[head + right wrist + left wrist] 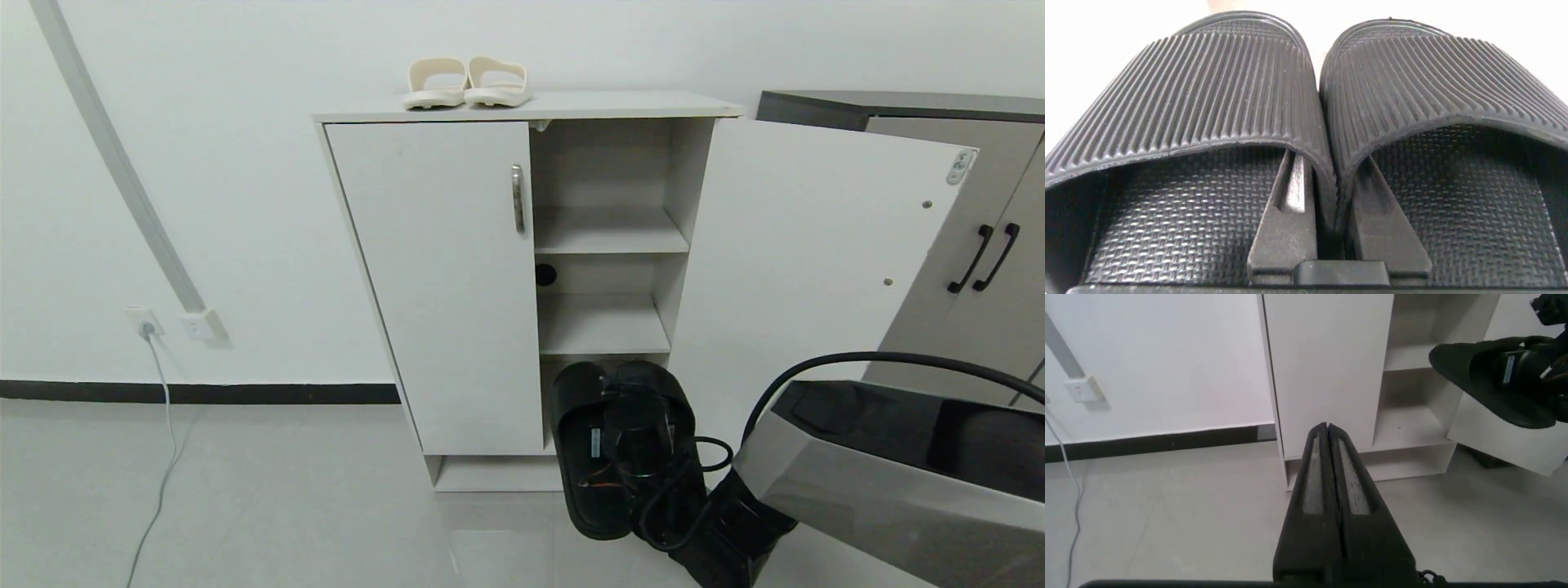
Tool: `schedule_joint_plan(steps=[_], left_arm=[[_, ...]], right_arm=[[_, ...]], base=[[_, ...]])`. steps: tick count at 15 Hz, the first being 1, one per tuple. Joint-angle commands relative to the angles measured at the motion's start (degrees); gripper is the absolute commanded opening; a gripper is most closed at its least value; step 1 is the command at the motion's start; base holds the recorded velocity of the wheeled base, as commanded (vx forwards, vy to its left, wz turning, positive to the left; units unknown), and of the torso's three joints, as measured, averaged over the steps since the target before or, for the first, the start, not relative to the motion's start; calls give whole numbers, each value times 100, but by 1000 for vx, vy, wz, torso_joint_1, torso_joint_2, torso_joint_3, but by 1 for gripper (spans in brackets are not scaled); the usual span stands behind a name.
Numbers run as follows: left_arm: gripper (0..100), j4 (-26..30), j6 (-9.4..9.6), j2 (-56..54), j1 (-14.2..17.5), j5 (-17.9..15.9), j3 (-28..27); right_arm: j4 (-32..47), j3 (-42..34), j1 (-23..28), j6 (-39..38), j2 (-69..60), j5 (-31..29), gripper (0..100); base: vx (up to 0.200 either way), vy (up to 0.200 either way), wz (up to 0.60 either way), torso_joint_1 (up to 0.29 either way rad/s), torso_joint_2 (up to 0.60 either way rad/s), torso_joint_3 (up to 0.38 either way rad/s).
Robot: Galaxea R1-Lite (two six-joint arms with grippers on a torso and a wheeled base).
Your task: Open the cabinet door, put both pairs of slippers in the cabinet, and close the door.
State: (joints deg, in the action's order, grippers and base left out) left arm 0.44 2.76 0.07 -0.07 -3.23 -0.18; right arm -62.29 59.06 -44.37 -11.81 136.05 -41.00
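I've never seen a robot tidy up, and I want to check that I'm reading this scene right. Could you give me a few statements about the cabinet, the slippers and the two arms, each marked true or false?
1. The cabinet's right door stands open. True.
2. The cream slippers lie on a shelf inside. False: they sit on the cabinet top.
3. The right gripper holds the black slippers. True.
4. The left gripper is wide open. False: its fingers are shut together, holding nothing.
5. The black slippers rest on the floor. False: they are held up in front of the cabinet's open side.
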Motion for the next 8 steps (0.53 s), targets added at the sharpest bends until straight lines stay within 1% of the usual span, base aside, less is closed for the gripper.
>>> schedule_joint_plan(steps=[1,4,8], left_arm=[[0,0,-3,10,-1,-2,1],[0,0,-3,10,-1,-2,1],[0,0,-3,10,-1,-2,1]], right_arm=[[-2,61,8,4,106,-5,0],[-11,61,8,4,212,-14,0],[-11,61,8,4,247,-5,0]], base=[[0,0,0,0,0,0],[0,0,0,5,2,-123],[0,0,0,2,4,-187]])
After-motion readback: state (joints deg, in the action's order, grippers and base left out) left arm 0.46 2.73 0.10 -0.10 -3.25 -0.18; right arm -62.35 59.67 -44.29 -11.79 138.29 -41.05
